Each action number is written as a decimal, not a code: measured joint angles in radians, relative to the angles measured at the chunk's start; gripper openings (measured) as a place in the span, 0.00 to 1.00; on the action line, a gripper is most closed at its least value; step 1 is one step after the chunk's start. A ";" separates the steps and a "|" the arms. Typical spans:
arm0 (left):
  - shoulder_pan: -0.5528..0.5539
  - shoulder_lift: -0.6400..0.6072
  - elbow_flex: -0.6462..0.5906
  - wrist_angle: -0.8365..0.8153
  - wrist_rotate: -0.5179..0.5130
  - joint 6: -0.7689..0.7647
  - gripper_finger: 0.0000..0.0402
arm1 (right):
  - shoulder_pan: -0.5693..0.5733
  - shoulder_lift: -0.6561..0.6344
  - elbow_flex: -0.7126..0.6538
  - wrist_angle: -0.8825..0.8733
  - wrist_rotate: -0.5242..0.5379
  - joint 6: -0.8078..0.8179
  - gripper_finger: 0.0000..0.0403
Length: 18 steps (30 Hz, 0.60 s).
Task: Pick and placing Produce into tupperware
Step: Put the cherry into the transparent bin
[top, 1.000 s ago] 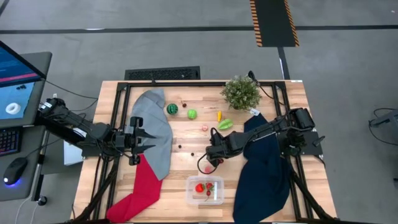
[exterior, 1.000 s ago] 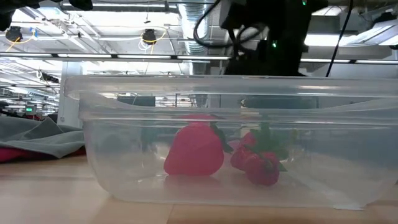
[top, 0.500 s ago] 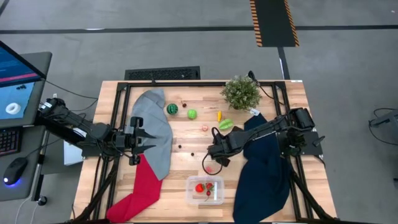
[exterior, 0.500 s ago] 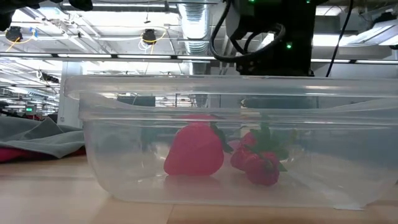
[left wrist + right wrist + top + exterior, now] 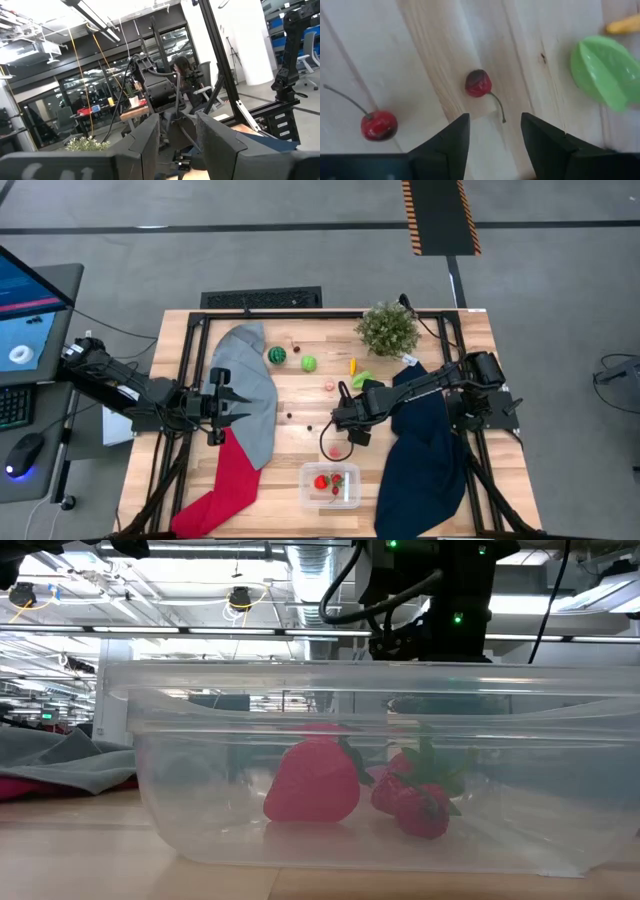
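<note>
Hanging over the middle of the wooden table (image 5: 300, 420), the right gripper (image 5: 340, 423) has its fingers apart w/ nothing between them. Right under it lie two small red cherries w/ thin stems (image 5: 478, 83) on the bare wood, one just ahead of the fingers, the other a bit off to the side (image 5: 379, 125). A light green ridged toy fruit (image 5: 602, 70) and an orange-yellow toy piece (image 5: 625, 24) sit near them.

Near the front edge is the small clear plastic tupperware tub (image 5: 331, 485), lid off. Inside it are a big red toy strawberry (image 5: 313, 783) and a bumpy red berry w/ green leaves (image 5: 418, 802), close beside each other.

Farther back on the table: a dark green striped melon ball (image 5: 277, 355), a bright green round fruit (image 5: 309, 363) and a small pink piece (image 5: 329, 385), all outside the tub.

The left gripper (image 5: 222, 406) waits over the grey cloth (image 5: 250, 395) at the left side, fingers a little apart, empty. A red cloth (image 5: 225, 485), a dark blue cloth (image 5: 420, 470) and a bushy potted plant (image 5: 387, 328) also sit on the table.
</note>
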 joint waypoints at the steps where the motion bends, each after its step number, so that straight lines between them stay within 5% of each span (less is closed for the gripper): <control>1: 0.000 0.000 0.000 0.000 0.000 -0.002 0.30 | -0.002 0.000 0.000 0.000 -0.004 -0.018 0.50; 18: 0.000 0.000 0.000 -0.006 0.036 -0.013 0.30 | -0.040 -0.001 -0.082 0.080 -0.101 -0.080 0.35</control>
